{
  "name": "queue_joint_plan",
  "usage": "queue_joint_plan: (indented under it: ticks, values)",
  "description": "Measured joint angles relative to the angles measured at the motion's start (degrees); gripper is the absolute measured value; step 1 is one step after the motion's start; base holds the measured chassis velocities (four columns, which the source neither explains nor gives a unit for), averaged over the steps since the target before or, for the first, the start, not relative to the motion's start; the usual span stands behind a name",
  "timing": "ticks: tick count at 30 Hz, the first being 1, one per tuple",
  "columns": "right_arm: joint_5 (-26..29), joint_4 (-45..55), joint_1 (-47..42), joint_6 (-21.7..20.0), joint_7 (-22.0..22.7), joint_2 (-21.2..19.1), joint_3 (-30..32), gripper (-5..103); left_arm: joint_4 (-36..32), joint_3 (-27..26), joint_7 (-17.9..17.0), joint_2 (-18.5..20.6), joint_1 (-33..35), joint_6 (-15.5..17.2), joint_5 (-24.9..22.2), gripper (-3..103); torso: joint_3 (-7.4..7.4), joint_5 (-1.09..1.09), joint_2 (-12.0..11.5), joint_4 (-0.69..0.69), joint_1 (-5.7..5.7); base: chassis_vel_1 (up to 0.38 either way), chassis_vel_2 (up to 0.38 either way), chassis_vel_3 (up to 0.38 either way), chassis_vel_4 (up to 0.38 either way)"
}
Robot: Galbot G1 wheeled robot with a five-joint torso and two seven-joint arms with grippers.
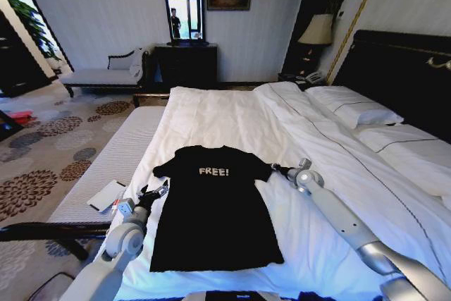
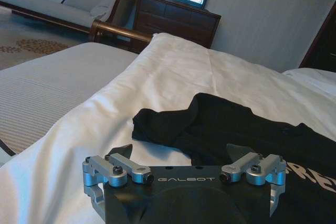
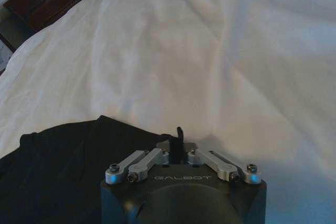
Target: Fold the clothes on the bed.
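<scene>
Both arms reach in from the near long edge of the bed (image 1: 232, 114), one on each side of the black T-shirt (image 1: 211, 209). Left gripper (image 1: 153, 194) sits low over the white duvet (image 1: 211, 114) right by the shirt's left sleeve; in the left wrist view the left gripper (image 2: 181, 156) has its fingers spread wide, nothing between them, sleeve (image 2: 157, 127) just ahead of the tips. Right gripper (image 1: 280, 170) is at the shirt's right sleeve edge; in the right wrist view the right gripper (image 3: 179, 139) has its fingers drawn together to a narrow dark tip over the edge of the black cloth (image 3: 68, 166); cannot tell if cloth is pinched between them.

T-shirt lies flat, face up, on the duvet, in the near part of the bed toward its left edge, collar pointing toward the far edge, hem nearest the robot. White "FREE!" lettering (image 1: 213, 171) across the chest. Both sleeves spread out sideways. Pillows (image 1: 356, 111) lie along the right side by the dark headboard (image 1: 409, 68). Striped bench (image 1: 113, 156) runs alongside the bed's left edge, with a white card (image 1: 107, 194) on it.
</scene>
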Motion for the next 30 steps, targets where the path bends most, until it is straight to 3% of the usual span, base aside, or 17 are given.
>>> queue_joint_plan:
  ticks: [2,4,11,16,20,30]
  values:
    - [-0.2,0.3,-0.2,0.1,-0.2,-0.1,0.1,5,0.0,-0.1,0.0,0.0,0.0,0.0,0.0,100,0.00,0.00,0.0,0.00,0.00,0.000,0.000,0.000,0.000]
    - [-0.6,0.5,-0.3,0.3,-0.6,-0.3,0.1,1,-0.1,-0.1,0.0,0.1,0.1,0.0,0.0,100,0.00,0.00,0.0,0.00,0.00,0.000,0.000,0.000,0.000]
    - [-2.8,2.3,-0.4,1.2,-1.7,-1.3,-0.1,1,-0.6,-0.2,-0.1,0.4,-0.2,0.0,-0.3,100,0.00,0.00,0.0,0.00,0.00,0.000,0.000,0.000,0.000]
    - [-9.5,7.0,-1.1,3.0,-4.2,-3.2,-1.1,1,-0.8,0.0,-0.1,0.4,-0.2,0.0,0.0,100,0.00,-0.01,0.0,-0.03,0.00,0.000,0.000,0.000,0.000]
    - [-10.2,10.0,-0.9,3.0,-4.0,-3.6,-1.8,1,-0.8,0.1,0.0,0.2,0.1,-0.1,0.4,100,0.00,0.00,0.0,0.00,0.00,0.000,0.000,0.000,0.000]
    - [-15.0,15.4,3.8,3.3,-4.1,-3.3,-11.3,1,-2.1,-1.0,0.3,0.0,2.0,-0.3,1.2,100,0.00,-0.02,0.0,0.00,0.00,0.000,0.000,0.000,0.000]
